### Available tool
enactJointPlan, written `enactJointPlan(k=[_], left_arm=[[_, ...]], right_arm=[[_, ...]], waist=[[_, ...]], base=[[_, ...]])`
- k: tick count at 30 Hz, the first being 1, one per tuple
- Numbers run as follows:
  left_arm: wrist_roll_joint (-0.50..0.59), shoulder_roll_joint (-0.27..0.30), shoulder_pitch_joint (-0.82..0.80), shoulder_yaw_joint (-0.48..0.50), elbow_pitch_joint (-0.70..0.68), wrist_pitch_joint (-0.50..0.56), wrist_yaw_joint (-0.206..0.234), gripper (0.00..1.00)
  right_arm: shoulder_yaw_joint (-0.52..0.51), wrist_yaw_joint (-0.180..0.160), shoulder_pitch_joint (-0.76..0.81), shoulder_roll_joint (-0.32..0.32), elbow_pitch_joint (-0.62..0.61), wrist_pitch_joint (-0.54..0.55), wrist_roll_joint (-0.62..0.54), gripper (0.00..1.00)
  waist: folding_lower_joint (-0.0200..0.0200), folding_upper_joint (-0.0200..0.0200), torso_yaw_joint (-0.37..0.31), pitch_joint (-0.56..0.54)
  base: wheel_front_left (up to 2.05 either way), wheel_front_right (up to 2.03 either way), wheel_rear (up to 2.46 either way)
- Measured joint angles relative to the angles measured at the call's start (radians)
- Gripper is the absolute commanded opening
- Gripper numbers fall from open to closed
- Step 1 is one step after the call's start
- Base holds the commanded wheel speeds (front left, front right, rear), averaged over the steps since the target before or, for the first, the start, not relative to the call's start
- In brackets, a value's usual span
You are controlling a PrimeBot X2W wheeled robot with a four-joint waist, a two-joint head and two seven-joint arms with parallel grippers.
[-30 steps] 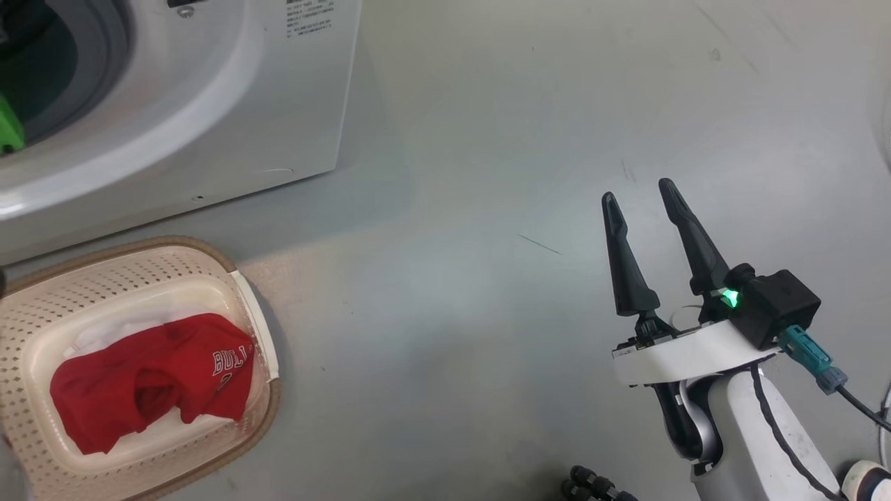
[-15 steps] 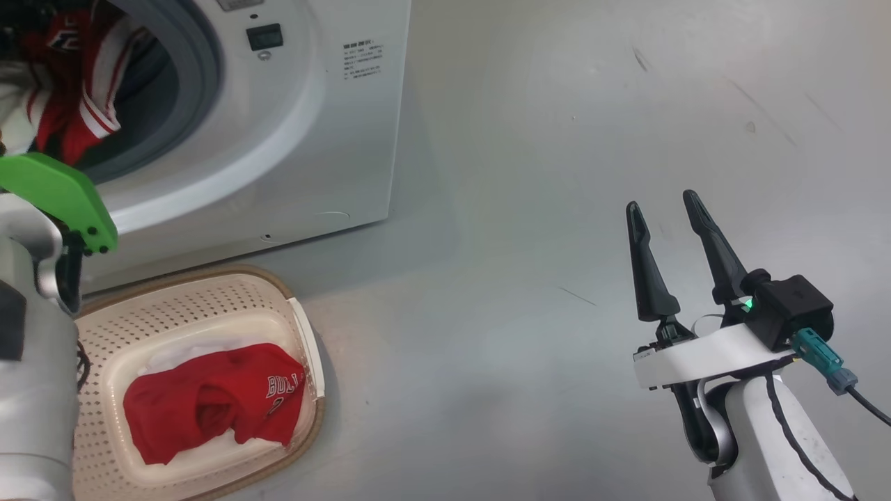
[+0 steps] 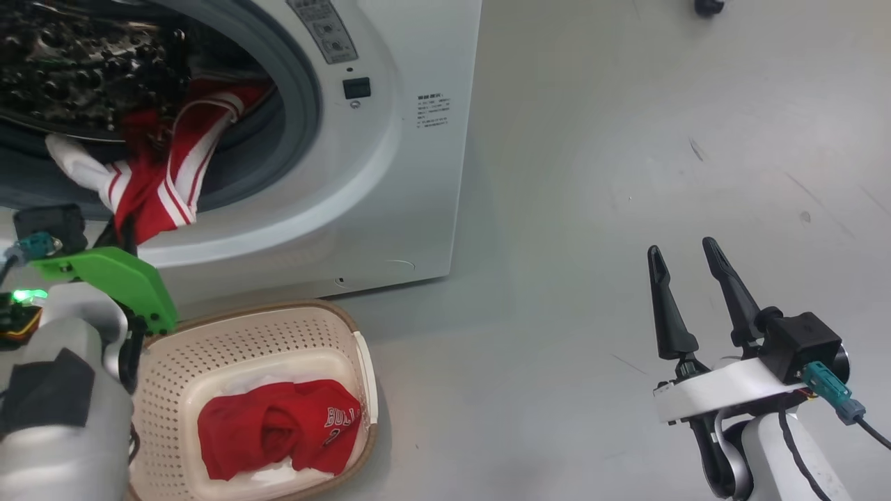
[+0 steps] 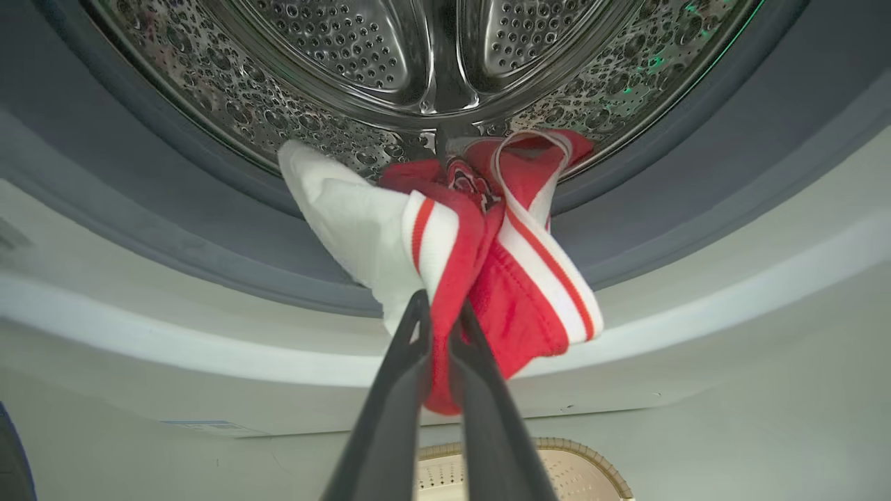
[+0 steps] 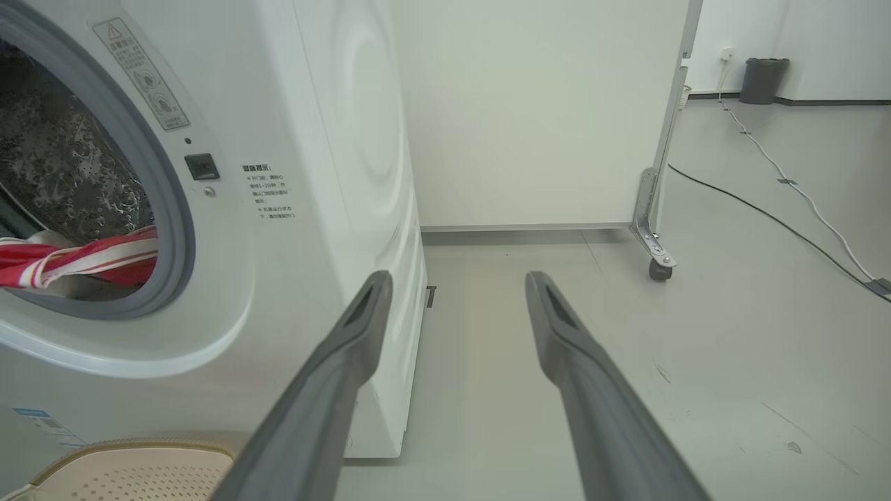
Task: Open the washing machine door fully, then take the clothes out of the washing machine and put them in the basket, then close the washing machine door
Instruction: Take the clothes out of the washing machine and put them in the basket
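The washing machine (image 3: 390, 174) stands with its round opening uncovered; the washing machine door is out of view. My left gripper (image 4: 438, 316) is shut on the clothes: a red garment with white stripes and a white part (image 4: 515, 278), drawn out over the grey rubber ring below the steel drum (image 4: 431, 56). In the head view that garment (image 3: 167, 181) hangs from the opening above my left wrist. Another red garment with white lettering (image 3: 278, 431) lies in the basket (image 3: 230, 341) in front of the machine. My right gripper (image 3: 681, 245) is open and empty over the floor to the right.
Bare grey floor (image 3: 592, 209) stretches right of the machine. In the right wrist view a white wheeled panel (image 5: 654, 209) stands behind, cables (image 5: 766, 216) run across the floor, and a dark bin (image 5: 763, 80) sits at the far wall.
The head camera has swung toward the machine, so the opening and my left arm came into view. The striped garment now hangs out over the rubber ring. The right gripper stayed open.
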Motion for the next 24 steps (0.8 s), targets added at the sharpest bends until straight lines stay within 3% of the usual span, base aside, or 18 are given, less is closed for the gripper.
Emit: enactJointPlan(k=[12, 24], left_arm=[[0.001, -0.041, 0.166, -0.036, -0.027, -0.166, -0.025, 0.00], [0.012, -0.042, 0.285, -0.056, -0.136, -0.201, -0.026, 0.00]], right_arm=[[-0.027, 0.009, 0.080, -0.004, 0.019, 0.000, 0.000, 1.00], [-0.030, 0.019, 0.138, -0.003, 0.020, 0.000, 0.000, 1.00]], waist=[[-0.0001, 0.0000, 0.084, -0.152], [-0.0001, 0.0000, 0.136, -0.258]], base=[[0.00, 0.00, 0.00], [0.00, 0.00, 0.00]])
